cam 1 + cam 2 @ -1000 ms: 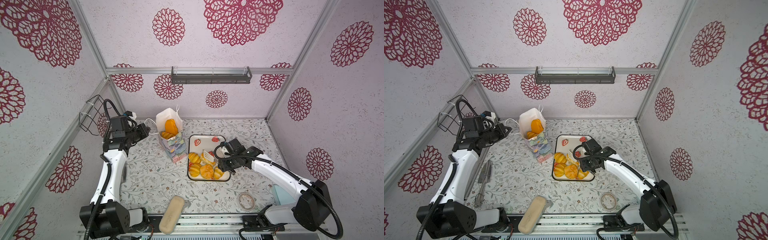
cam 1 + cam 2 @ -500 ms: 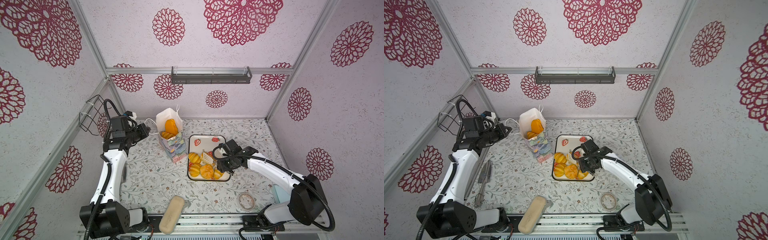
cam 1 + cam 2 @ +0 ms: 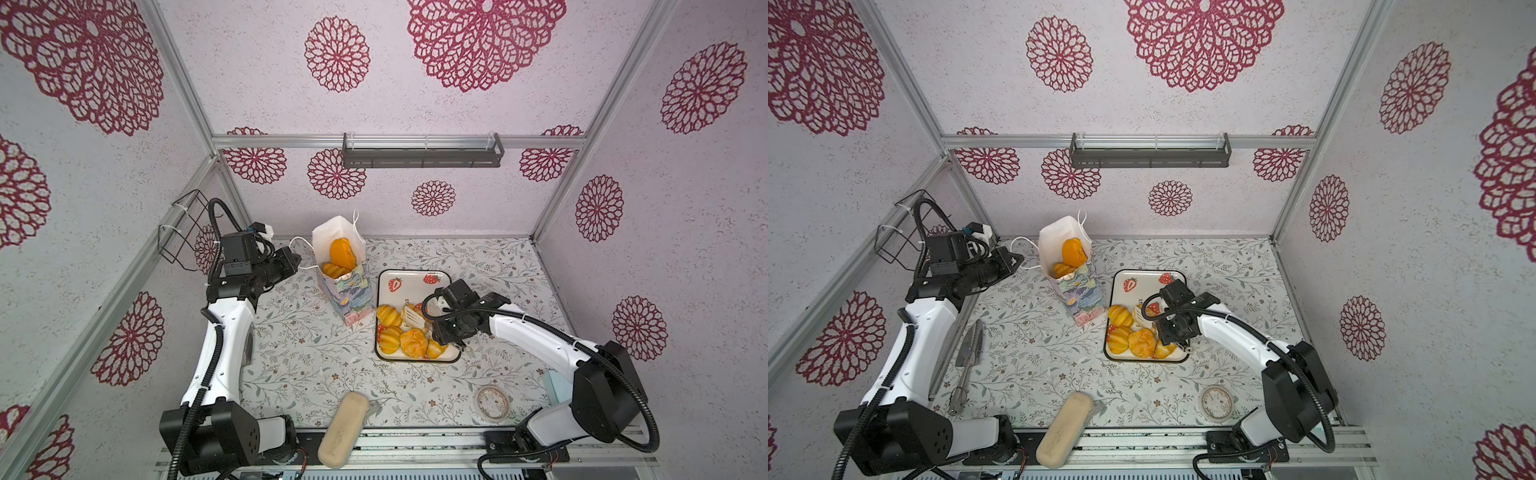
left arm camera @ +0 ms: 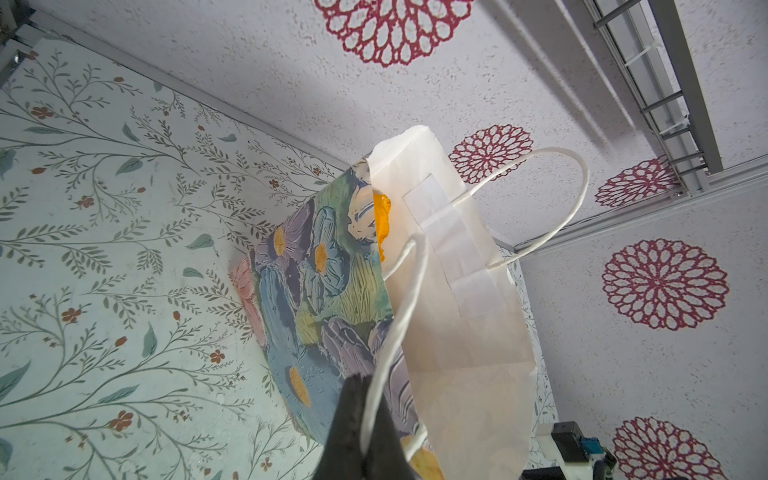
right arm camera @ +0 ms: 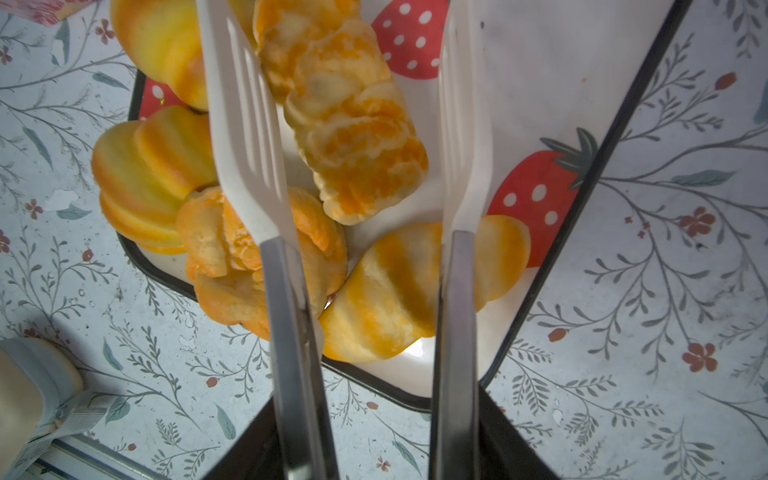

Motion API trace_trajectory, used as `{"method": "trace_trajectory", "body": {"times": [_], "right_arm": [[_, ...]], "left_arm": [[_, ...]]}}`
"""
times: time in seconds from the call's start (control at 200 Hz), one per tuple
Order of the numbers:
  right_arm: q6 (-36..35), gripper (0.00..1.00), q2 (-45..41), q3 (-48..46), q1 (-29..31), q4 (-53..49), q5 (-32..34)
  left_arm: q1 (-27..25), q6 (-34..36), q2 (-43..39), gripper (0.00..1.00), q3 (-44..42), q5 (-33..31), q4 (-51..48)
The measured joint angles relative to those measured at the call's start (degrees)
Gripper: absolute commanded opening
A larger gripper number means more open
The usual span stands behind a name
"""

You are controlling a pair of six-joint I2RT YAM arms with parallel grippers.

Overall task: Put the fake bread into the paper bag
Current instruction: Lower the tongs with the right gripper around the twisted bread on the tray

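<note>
The step in hand appears to be lifting the braided loaf [image 5: 345,124] off the tray [image 3: 415,277]. The right hand [image 5: 374,451] is clenched on a pair of tongs [image 5: 249,124]. Their white blades stand apart, one on each side of the loaf, and are not yet pressing it.

The loaf lies near the tray's middle. Its long axis runs almost along the blades, slightly slanted, and its near end points at the round buns [image 5: 266,257] heaped at the end of the tray closest to the arms' bases. That lie suits the grip, because the blades would squeeze the long flanks across the narrow width. To do it well, the blades should probably sit low on the flanks and midway along the length, so the loaf does not tip. They should close gently, since the glossy surface may slip.

The paper bag [image 3: 349,291] stands just beside the tray, on the left arm's side, with some fake bread [image 3: 343,253] already inside. The left hand [image 4: 361,432] is clamped on the bag's cord handle [image 4: 420,257], seemingly holding the mouth open.
</note>
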Motion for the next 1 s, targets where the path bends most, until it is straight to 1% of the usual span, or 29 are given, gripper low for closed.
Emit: {"method": "trace_trajectory", "body": {"times": [0.32,0.425,0.781,1.001], "right_arm": [[-1.0,0.48,1.0,0.0,0.0,0.0,0.0],[-1.0,0.48,1.0,0.0,0.0,0.0,0.0],[-0.3,0.49,-2.0,0.0,0.0,-0.9,0.5],[1.0,0.59,-2.7,0.0,0.0,-2.1,2.2]], "left_arm": [[0.0,0.0,0.1,0.0,0.0,0.0,0.0],[0.0,0.0,0.2,0.0,0.0,0.0,0.0],[0.0,0.0,0.3,0.0,0.0,0.0,0.0],[0.0,0.0,0.3,0.0,0.0,0.0,0.0]]}}
